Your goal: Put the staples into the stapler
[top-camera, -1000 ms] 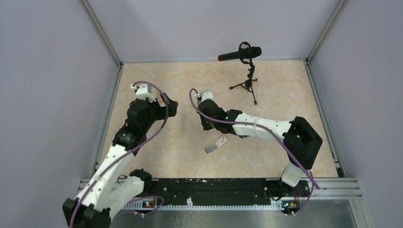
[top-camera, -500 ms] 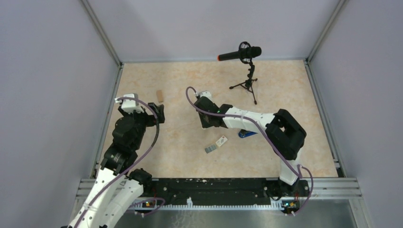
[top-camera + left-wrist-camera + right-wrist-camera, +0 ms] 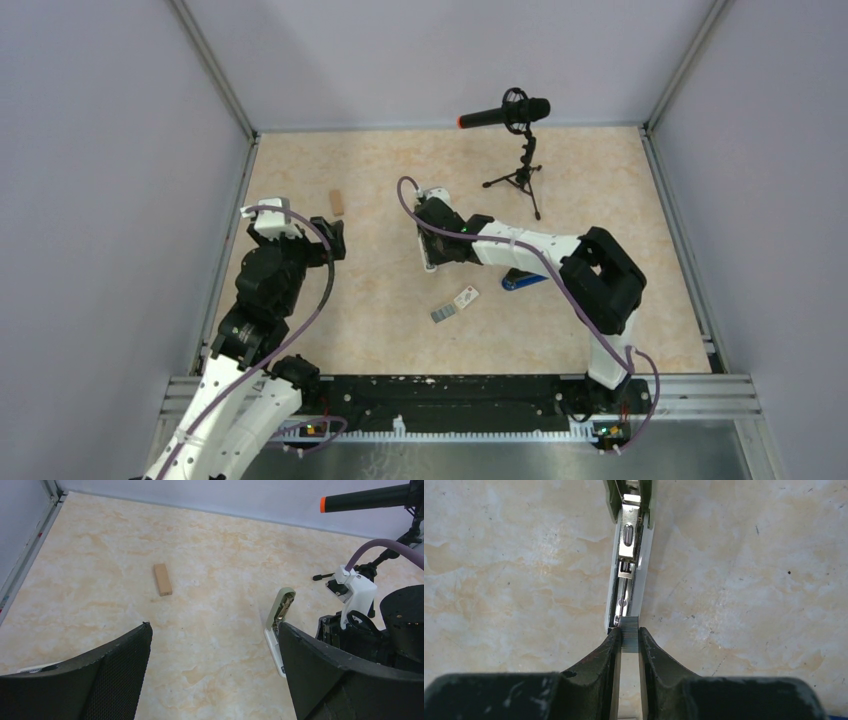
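Nearest the arm bases, a grey staple block (image 3: 444, 313) and a white staple box (image 3: 466, 296) lie loose on the counter (image 3: 600, 180), with bare surface around them. The blue bar (image 3: 522, 281) is partly under the right forearm. Mid-counter, the right tool (image 3: 628, 642) is clamped on a staple strip (image 3: 629, 634) at the near end of the opened stapler (image 3: 629, 555). The left tool (image 3: 214, 630) is spread wide and holds nothing. Farther off are a wooden block (image 3: 162, 579), then a microphone stand (image 3: 520, 170).

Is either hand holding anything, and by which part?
The right hand pinches the staples, a small grey block, by its sides, at the rail of the open stapler. The left hand holds nothing.
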